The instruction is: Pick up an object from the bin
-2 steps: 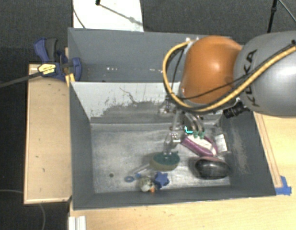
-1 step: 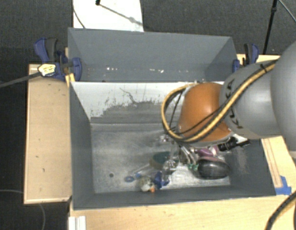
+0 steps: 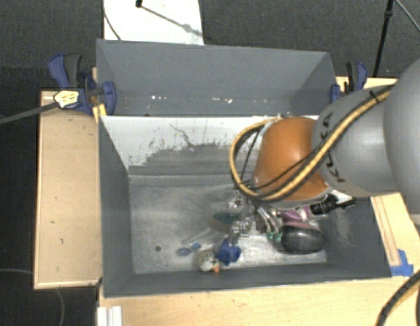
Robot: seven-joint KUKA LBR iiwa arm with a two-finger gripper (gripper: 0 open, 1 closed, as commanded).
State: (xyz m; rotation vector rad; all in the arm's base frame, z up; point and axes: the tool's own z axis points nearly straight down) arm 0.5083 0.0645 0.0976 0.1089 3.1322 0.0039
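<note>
Near the front wall of the bin [image 3: 116,209], low amid a small heap [image 3: 211,262], blue piece [image 3: 228,252] closest and dark rounded lump [image 3: 302,240] just right, spread of the jaws impossible to tell: could pinch two things together or shove the blue piece away.

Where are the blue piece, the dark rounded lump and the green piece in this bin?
blue piece [image 3: 228,253]: camera view, its middle.
dark rounded lump [image 3: 303,240]: camera view, its top surface.
green piece [image 3: 222,217]: camera view, its visible left part.
</note>
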